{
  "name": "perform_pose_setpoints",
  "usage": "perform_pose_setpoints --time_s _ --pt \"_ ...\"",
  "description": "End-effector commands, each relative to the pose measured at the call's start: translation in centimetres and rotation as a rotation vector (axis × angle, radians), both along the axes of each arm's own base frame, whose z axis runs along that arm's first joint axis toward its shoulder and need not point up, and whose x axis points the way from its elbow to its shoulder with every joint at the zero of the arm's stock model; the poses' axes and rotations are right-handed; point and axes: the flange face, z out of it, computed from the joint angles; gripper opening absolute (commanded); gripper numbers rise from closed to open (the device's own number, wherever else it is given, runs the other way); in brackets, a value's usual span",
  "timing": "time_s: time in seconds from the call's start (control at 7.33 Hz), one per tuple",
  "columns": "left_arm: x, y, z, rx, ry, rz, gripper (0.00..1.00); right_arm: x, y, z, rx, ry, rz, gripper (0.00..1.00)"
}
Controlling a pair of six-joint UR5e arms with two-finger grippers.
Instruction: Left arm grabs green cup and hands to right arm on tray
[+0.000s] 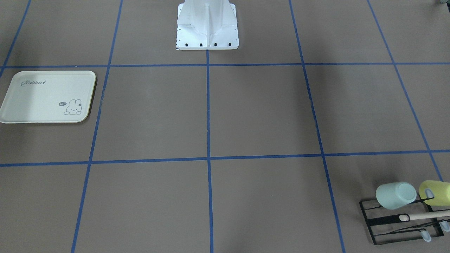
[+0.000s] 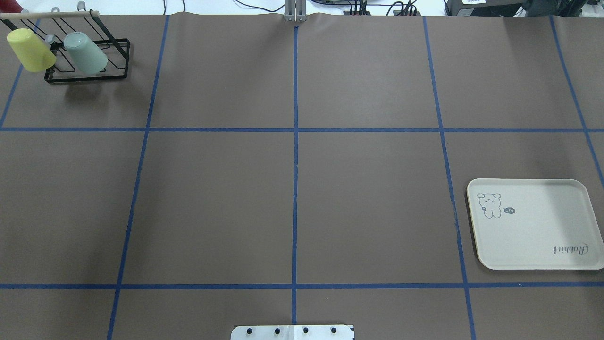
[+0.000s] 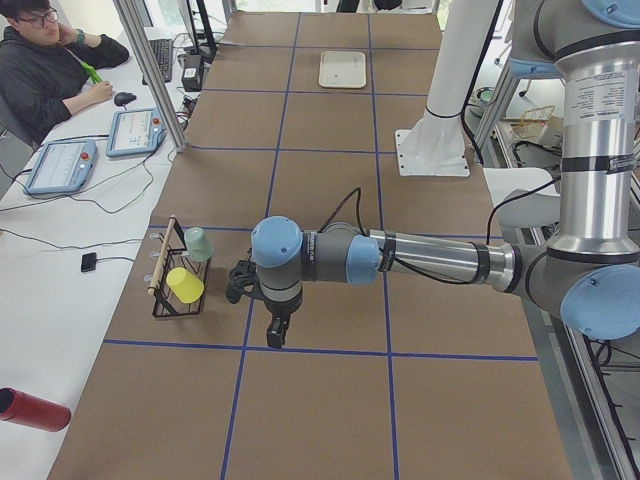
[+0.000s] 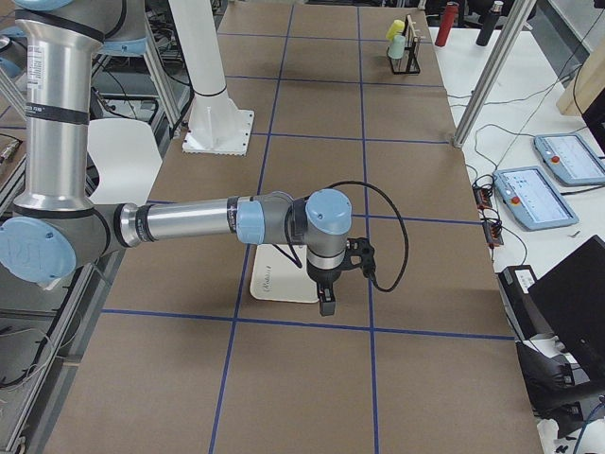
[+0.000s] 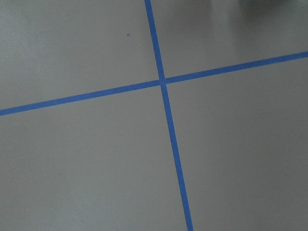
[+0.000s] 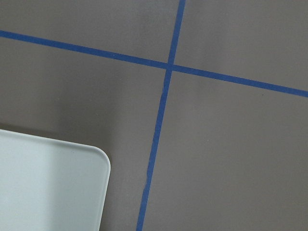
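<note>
The pale green cup [image 1: 395, 195] hangs tilted on a prong of the black wire rack [image 1: 383, 225]; it also shows in the overhead view [image 2: 86, 53] and the exterior left view [image 3: 199, 243]. The cream tray [image 2: 542, 231] with the bunny drawing lies empty at the table's other end [image 1: 38, 102]. My left gripper [image 3: 275, 330] points down above the table, a short way from the rack; I cannot tell whether it is open or shut. My right gripper [image 4: 326, 305] hangs by the tray's edge [image 4: 274, 284]; I cannot tell its state either. The right wrist view shows a tray corner [image 6: 48, 187].
A yellow-green cup [image 1: 436, 192] hangs on the same rack beside the green one [image 2: 30, 49]. The robot's white base [image 1: 207, 28] stands at the table's middle edge. An operator [image 3: 40, 70] sits beside the table, and a red bottle [image 3: 30, 410] lies off it.
</note>
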Motion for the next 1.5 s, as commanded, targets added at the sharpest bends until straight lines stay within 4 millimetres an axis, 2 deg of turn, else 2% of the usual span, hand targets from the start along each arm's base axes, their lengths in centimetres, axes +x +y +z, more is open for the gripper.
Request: perform_pose_setpoints --time_s 0.0,0.27,0.41,0.55,0.68,0.95,1.09,1.23,1.36 --pt "0.0 0.0 -0.1 0.011 0.0 0.005 1.0 -0.1 -0.3 -0.4 0.009 0.0 -0.001 1.0" --pt "0.0 -0.7 -0.7 0.097 -0.003 0.0 1.0 -0.2 -0.8 -0.9 0.019 -0.003 -0.003 1.0" --pt "0.0 -1.6 -1.8 0.172 -0.006 0.0 1.0 -0.5 -1.6 -1.6 0.023 -0.004 0.003 1.0" --pt "0.6 -6.1 -3.8 0.209 0.004 -0.018 1.0 -1.2 -2.3 -2.3 0.018 -0.006 0.013 1.0" --pt "1.0 -6.9 -3.6 0.138 0.056 -0.079 1.0 -2.1 -3.2 -3.1 0.031 -0.006 -0.002 1.0" --pt "1.8 -7.8 -4.4 0.282 0.064 -0.061 1.0 -3.2 -4.4 -4.4 0.031 -0.011 0.01 1.0" --pt "3.2 -8.4 -3.8 0.317 0.08 -0.059 1.0 -4.3 -4.9 -5.0 0.038 -0.011 -0.007 1.0" --pt "7.9 -11.6 -6.0 0.333 0.094 0.005 1.0 -4.8 -6.0 -5.8 0.053 -0.014 -0.014 1.0" --pt "10.9 -13.6 -7.4 0.289 0.111 0.004 1.0 -5.5 -6.9 -6.1 0.059 -0.014 -0.025 1.0"
